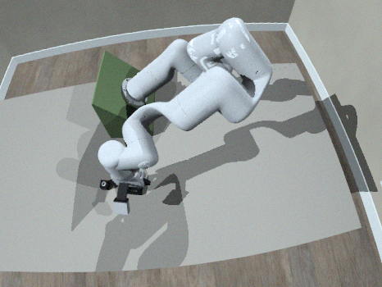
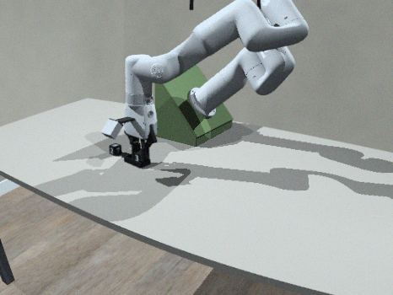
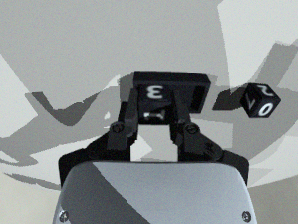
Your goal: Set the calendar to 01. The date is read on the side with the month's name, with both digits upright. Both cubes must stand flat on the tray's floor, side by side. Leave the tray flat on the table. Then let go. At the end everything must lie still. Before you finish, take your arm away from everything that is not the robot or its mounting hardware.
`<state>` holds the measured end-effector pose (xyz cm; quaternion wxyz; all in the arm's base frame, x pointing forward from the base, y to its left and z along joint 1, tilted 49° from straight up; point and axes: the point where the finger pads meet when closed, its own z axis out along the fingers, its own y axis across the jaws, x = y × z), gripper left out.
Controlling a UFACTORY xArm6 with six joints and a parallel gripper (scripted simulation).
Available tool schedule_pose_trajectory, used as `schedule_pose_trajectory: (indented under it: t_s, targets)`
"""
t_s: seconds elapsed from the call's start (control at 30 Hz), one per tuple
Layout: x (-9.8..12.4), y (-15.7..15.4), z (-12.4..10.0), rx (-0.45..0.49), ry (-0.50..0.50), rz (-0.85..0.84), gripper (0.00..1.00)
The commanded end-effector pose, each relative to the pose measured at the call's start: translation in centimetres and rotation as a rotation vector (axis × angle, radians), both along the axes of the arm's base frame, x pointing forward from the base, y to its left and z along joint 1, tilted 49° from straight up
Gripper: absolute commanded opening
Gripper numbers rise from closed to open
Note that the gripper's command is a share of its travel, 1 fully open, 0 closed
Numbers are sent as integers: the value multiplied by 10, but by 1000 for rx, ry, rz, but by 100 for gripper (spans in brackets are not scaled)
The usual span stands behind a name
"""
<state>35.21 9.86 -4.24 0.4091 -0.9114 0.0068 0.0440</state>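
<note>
The black tray (image 3: pixel 172 77) (image 2: pixel 144 164) is on the table under my gripper (image 3: pixel 153 100) (image 2: pixel 137 154), with an empty part at its right end in the wrist view. My gripper is shut on a black cube (image 3: pixel 155 104), whose white 3 and 1 show between the fingers. This cube is in or just over the tray; whether its bottom touches the floor is hidden. The other black cube (image 3: pixel 260 101) (image 1: pixel 105 184) (image 2: pixel 115 149) is outside the tray, on the table, showing a 0, a 2 and a partly seen digit. The month's name cannot be read.
The green wedge-shaped base (image 1: pixel 114 88) (image 2: pixel 177 126) of the arm stands behind the gripper. The loose cube is close beside the tray's open end, with a short gap between them. Arm shadows cross the table (image 1: pixel 266 197) (image 2: pixel 274 223).
</note>
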Motion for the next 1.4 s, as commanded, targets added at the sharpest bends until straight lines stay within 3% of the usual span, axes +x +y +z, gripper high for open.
schedule_pose_trajectory:
  t_s: [0.0,0.77,1.1,1.37]
  targets:
    - [1,-1,0,-1,-2,-1,27]
    - [1,-1,0,-1,-2,-1,27]
    - [1,-1,0,-1,-2,-1,43]
    - [1,-1,0,-1,-2,-1,47]
